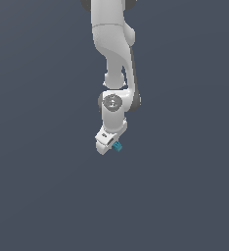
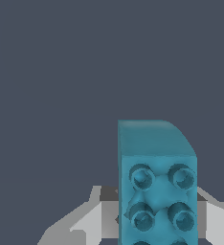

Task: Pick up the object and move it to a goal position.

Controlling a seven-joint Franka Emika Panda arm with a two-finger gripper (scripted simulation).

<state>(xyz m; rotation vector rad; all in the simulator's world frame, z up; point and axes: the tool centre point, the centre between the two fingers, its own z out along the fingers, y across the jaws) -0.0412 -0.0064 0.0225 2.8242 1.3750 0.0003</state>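
One block [image 1: 117, 146] sat between the gripper's [image 1: 111, 145] fingers — apparently clamped — its long axis running out past the fingertips.

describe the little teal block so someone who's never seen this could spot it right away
Follow the white arm down the middle of the exterior view to the gripper at its lower end. The teal block sits against the gripper tip, on the exterior view's right of it. It is the only coloured thing against plain grey, far smaller than the gripper, and the wrist view shows round studs on its face.

teal studded block [image 2: 157, 191], between gripper [image 2: 152, 220] fingers
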